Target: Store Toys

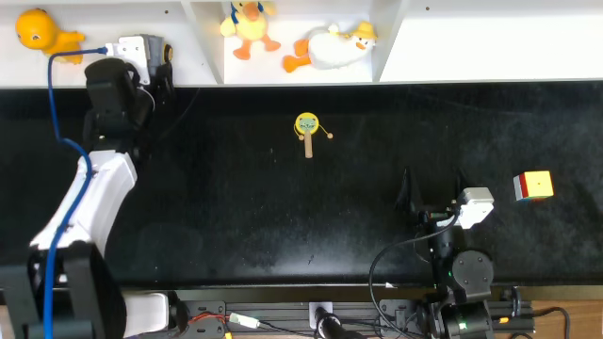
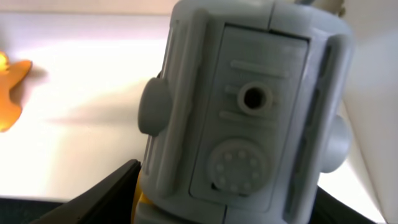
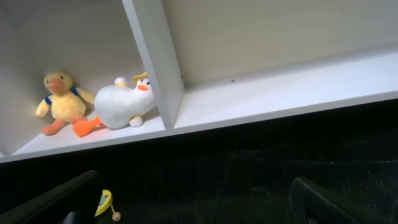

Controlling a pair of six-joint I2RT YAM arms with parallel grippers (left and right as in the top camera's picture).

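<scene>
**Ana:** Which step is this, do you think?

**Ben:** Setting a toy down, I'd say. The shelf (image 1: 490,42) runs along the far edge of the tabletop (image 1: 236,207). The left end effector (image 1: 155,68) is at the mouth of the left compartment (image 1: 94,19), pinching a grey robot toy (image 2: 249,112) between its fingers.

**Ana:** How should it finish well?

**Ben:** Carry the robot toy well past the shelf lip before letting go, so its base lands flat on the white floor. Lower it until it bears weight, then part the fingers just enough to free it. Pull straight back, because a sideways exit could topple it. It looks tall and hard-bodied, so I'd expect it to tip rather than slide.

**Ana:** Anything crowding it?

**Ben:** The divider (image 1: 209,42) is just beside the toy on one side. An orange duck (image 1: 40,30) sits in the same compartment on the other side, apart from it. There is room between them, but not for a wide swing.

**Ana:** And elsewhere?

**Ben:** The right end effector (image 3: 193,202) is well up over the tabletop near its base, with fingers spread and nothing between them. A white goose (image 1: 334,47) and a yellow duckling (image 1: 250,24) are in the middle compartment. A colourful cube (image 1: 533,185) and a small rattle drum (image 1: 307,127) lie on the tabletop, well apart and not yet stored. Neither is in the left arm's way.
</scene>
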